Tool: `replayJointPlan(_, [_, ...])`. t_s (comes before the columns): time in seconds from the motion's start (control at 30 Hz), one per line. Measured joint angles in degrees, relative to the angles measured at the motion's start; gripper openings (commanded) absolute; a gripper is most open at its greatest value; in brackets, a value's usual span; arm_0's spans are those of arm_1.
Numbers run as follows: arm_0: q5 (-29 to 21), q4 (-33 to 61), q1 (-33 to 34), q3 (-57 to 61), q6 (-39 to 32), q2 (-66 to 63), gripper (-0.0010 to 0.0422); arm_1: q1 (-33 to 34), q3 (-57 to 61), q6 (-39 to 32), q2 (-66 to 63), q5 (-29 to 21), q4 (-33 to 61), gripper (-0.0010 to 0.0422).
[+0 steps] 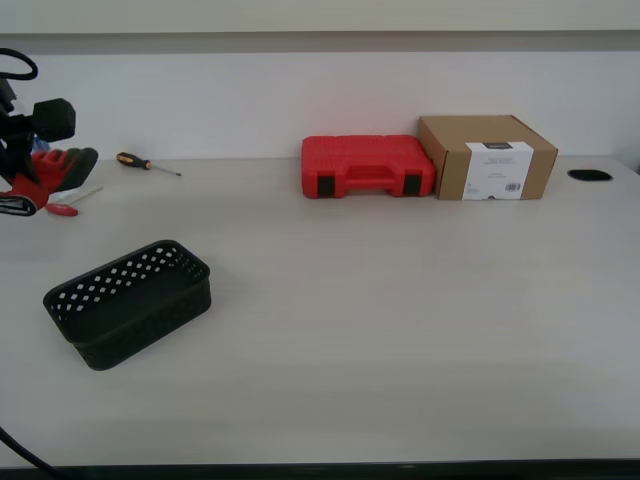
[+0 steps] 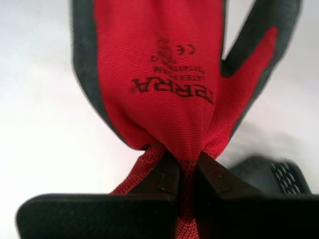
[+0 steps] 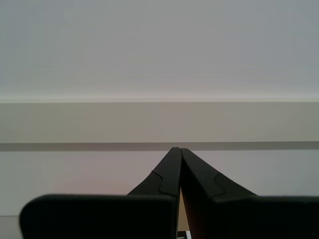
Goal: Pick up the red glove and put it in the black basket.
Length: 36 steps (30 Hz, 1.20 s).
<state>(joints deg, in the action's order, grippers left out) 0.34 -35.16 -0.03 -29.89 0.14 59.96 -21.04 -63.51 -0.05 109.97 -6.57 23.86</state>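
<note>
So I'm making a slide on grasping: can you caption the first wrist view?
My first hand pinches the red glove by its fabric, the black basket just beyond.

Bright even light, soft shadows; wrist views blurry w/ closeups.

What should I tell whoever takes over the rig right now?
First tool: shut on the glove, pinching its fabric; the glove hangs from it at the exterior view's left edge, near two screwdrivers.
Second tool: shut, empty, facing the wall.
Basket: on the table toward the exterior view's left, empty as far as it shows.
Done: glove grasped.
Left: carry it over the basket, release, withdraw.
</note>
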Motion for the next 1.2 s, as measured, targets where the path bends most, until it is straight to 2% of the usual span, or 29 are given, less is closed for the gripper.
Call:
replayJointPlan(0.13, [-0.02,0.02,-0.02,0.00,0.00,0.00,0.0000,4.90,8.90,0.26,-6.32,0.55,-1.44,-0.0002])
replayJointPlan(0.33, [-0.02,0.00,-0.02,0.00,0.00,0.00,0.0000,10.34,18.84,0.66,-11.37,4.59,-2.56,-0.0001])
replayJointPlan(0.57, [0.00,0.02,0.00,0.00,0.00,0.00,0.0000,13.14,27.47,1.97,-11.61,2.97,-2.89,-0.0001])
replayJointPlan(0.77, [-0.02,0.00,-0.02,0.00,0.00,0.00,0.0000,19.21,34.88,4.31,-11.78,3.43,-10.54,-0.0001])
replayJointPlan(1.03, [-0.02,0.00,-0.02,0.00,0.00,0.00,0.0000,19.52,30.77,5.49,-11.80,4.48,-12.85,-0.0001])
replayJointPlan(1.2, [-0.02,0.00,-0.04,0.00,0.00,0.00,0.0000,19.56,27.45,5.81,-7.04,2.01,-11.93,-0.0001])
